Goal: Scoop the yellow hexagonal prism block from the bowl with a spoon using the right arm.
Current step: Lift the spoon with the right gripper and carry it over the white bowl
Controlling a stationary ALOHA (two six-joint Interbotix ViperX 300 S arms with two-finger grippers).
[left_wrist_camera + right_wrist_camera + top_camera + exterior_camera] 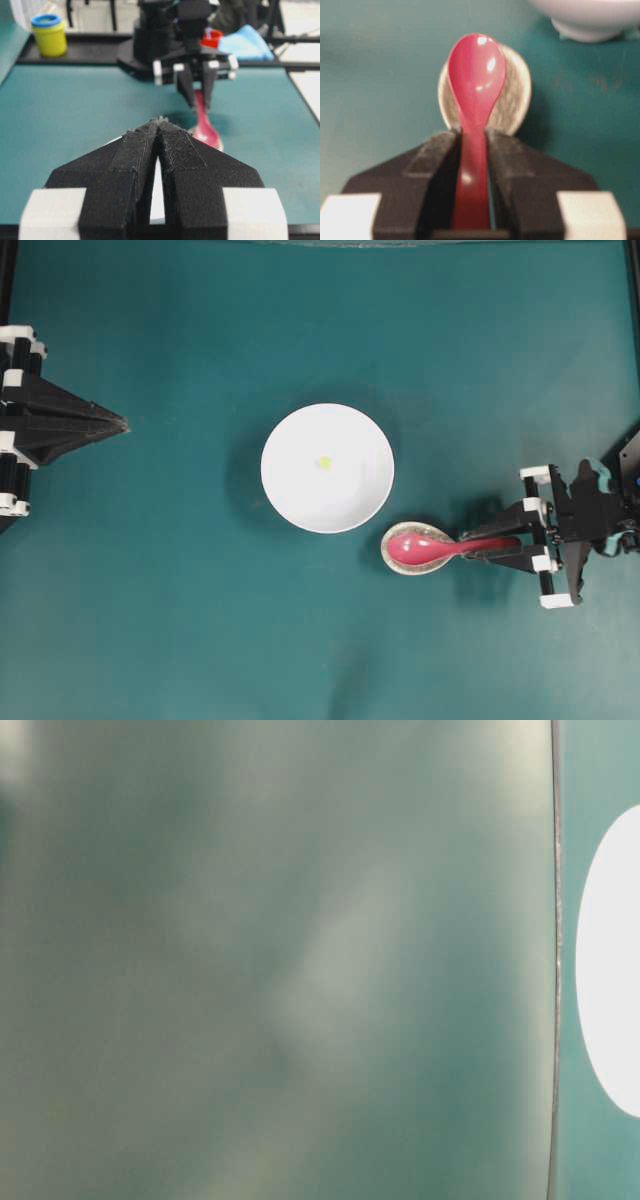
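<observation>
The white bowl (pixel 300 490) sits mid-table with the tiny yellow block (pixel 324 462) inside it, near its middle. The pink-red spoon (pixel 420 548) lies with its scoop on a speckled beige spoon rest (pixel 440 532), just right of the bowl. My right gripper (pixel 470 541) is shut on the spoon's handle. In the right wrist view the spoon (pixel 476 75) runs out from the gripper (pixel 473 135) over the rest (pixel 515 95), with the bowl's base (pixel 590 15) at the top right. My left gripper (pixel 125 424) is shut and empty at the far left, and also shows in the left wrist view (pixel 160 121).
The table-level view is mostly a blurred grey-green surface, with the bowl's white edge (pixel 610 960) at the right. Beyond the table's far edge stand a yellow cup with a blue lid (pixel 49 34) and a blue cloth (pixel 245 42).
</observation>
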